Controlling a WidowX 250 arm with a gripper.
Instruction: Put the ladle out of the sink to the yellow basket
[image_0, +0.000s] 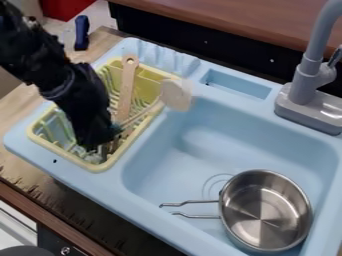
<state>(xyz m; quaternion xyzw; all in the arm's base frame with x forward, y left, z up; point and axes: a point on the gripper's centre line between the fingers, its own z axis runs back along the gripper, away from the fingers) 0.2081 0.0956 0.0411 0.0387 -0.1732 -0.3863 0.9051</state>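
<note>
- Here we are, gripper (107, 139) closed on the ladle (176, 95), over the basket (60, 151), head past its rim.
- We want that head swung inward, clear of the wooden utensil (127, 85), then lowered gently.

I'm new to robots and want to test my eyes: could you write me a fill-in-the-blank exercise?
The robot arm is coloured ____.
The metal pan lies in the light-blue ____.
The basket under the arm is coloured ____.
Of pan and basket, the ladle's pale head is nearer the ____.

Missing words: black; sink; yellow; basket.
</note>
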